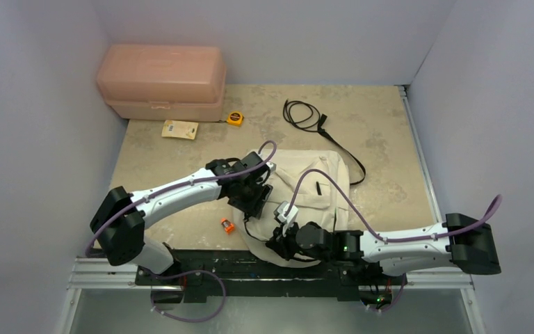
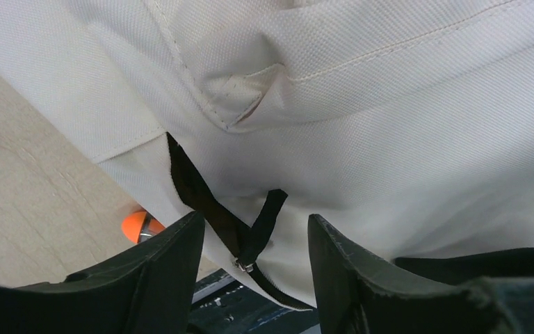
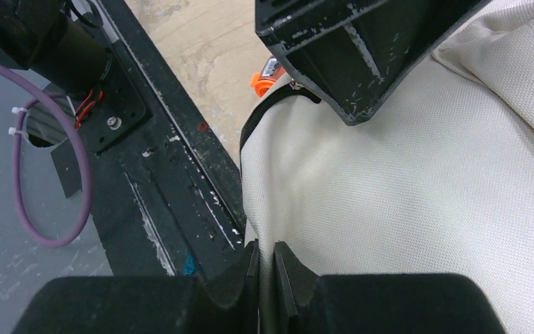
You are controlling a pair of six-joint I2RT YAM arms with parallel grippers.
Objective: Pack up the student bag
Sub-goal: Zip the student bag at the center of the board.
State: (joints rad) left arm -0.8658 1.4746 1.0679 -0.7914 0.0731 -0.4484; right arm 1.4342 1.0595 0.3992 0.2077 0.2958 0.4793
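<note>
The student bag (image 1: 316, 182) is a cream fabric backpack lying flat in the middle of the table, its near edge over the arms' base rail. In the left wrist view my left gripper (image 2: 256, 240) is open over the bag's (image 2: 389, 139) near-left corner. The black zipper pull (image 2: 263, 226) and slider hang between its fingers (image 2: 170, 268) without touching either. My right gripper (image 3: 266, 254) is shut on a fold of the bag's cream fabric (image 3: 403, 181) at the near edge. From above, the left gripper (image 1: 254, 202) and right gripper (image 1: 279, 242) sit close together.
A small orange object (image 1: 227, 225) lies on the table just left of the bag. At the back stand a pink plastic box (image 1: 161, 82), a yellow tape measure (image 1: 234, 118), a yellow packet (image 1: 180, 129) and a coiled black cable (image 1: 304, 115). The black base rail (image 3: 174, 174) runs under the bag's edge.
</note>
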